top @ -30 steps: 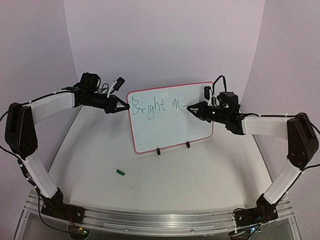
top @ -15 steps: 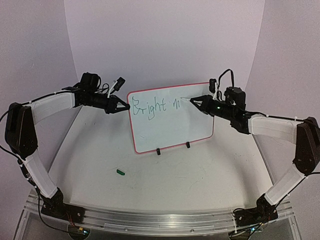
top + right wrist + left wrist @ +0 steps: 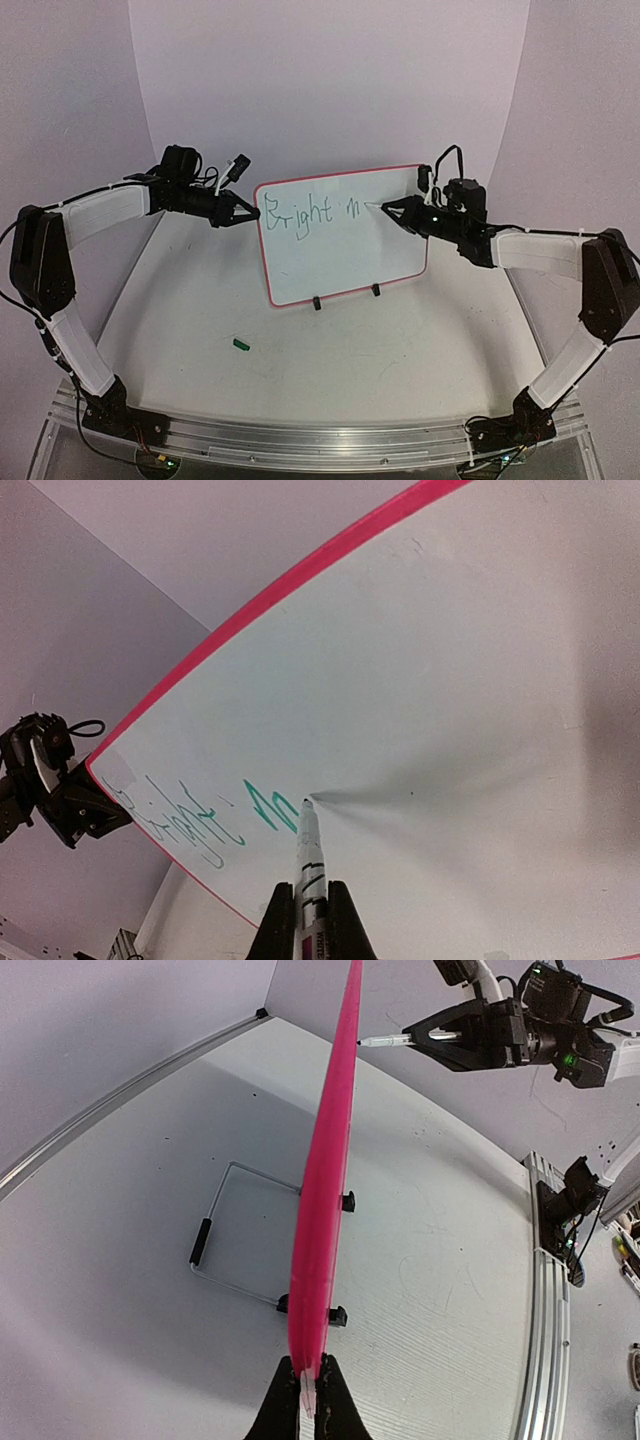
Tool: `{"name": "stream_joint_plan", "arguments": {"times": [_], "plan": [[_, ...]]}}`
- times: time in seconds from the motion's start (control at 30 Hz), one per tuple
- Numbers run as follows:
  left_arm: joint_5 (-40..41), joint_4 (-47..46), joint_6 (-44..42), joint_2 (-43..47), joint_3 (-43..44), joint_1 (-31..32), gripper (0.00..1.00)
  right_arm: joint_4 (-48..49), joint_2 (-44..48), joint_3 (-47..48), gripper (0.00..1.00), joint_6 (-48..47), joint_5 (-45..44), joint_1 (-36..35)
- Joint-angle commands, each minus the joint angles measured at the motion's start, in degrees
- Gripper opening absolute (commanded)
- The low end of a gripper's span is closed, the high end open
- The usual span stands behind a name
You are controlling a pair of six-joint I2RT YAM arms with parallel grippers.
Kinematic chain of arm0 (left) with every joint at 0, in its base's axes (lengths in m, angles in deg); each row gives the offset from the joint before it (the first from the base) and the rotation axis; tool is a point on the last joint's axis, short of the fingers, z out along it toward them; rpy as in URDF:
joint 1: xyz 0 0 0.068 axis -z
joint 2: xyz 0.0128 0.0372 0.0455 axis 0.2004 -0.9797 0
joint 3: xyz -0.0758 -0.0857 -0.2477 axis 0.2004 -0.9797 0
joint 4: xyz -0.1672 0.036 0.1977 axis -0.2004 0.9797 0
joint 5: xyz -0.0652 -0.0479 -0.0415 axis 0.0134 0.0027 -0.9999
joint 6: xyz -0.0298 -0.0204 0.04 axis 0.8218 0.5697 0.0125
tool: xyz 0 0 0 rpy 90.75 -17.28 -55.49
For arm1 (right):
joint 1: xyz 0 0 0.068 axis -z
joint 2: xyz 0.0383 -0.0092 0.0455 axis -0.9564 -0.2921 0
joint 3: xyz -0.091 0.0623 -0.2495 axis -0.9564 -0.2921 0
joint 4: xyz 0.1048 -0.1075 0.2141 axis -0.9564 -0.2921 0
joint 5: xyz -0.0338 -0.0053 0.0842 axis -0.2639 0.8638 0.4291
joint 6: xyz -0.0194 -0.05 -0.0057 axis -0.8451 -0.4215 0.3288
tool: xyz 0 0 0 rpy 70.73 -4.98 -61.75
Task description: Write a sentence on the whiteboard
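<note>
Your whiteboard (image 3: 345, 240) stands upright on the table (image 3: 350, 350). Your left pincer (image 3: 243, 217) pinches its left rim. Your right pincer (image 3: 385, 209) is pressed together on a marker (image 3: 308, 842), whose tip touches the board just right of the green "m" after "Bright". A small green piece (image 3: 240, 343) lies in front of the board's left corner.

The whiteboard (image 3: 340, 250) is standing upright toward the back of the table (image 3: 420, 350). My left gripper (image 3: 245, 217) is pinching its left edge. My right gripper (image 3: 392, 209) is hanging before its upper right, holding a marker (image 3: 308, 852) whose tip is touching the face just right of the writing. A wire stand (image 3: 235, 1230) is lying behind the board, and a small loose piece (image 3: 240, 344) is lying in front of it to the left.
</note>
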Motion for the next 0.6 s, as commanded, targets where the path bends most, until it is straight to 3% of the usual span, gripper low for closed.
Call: {"name": "stream_joint_plan", "arguments": {"times": [0.0, 0.57], "plan": [[0.63, 3.71, -1.23, 0.81, 1.51, 0.95, 0.0, 1.74, -1.17, 3.15, 0.0, 0.21, 0.18, 0.51], [0.54, 3.78, -1.29, 0.61, 1.6, 0.95, 0.0, 0.97, -3.27, 4.82, 0.0, -0.67, 3.24, 0.78]]}}
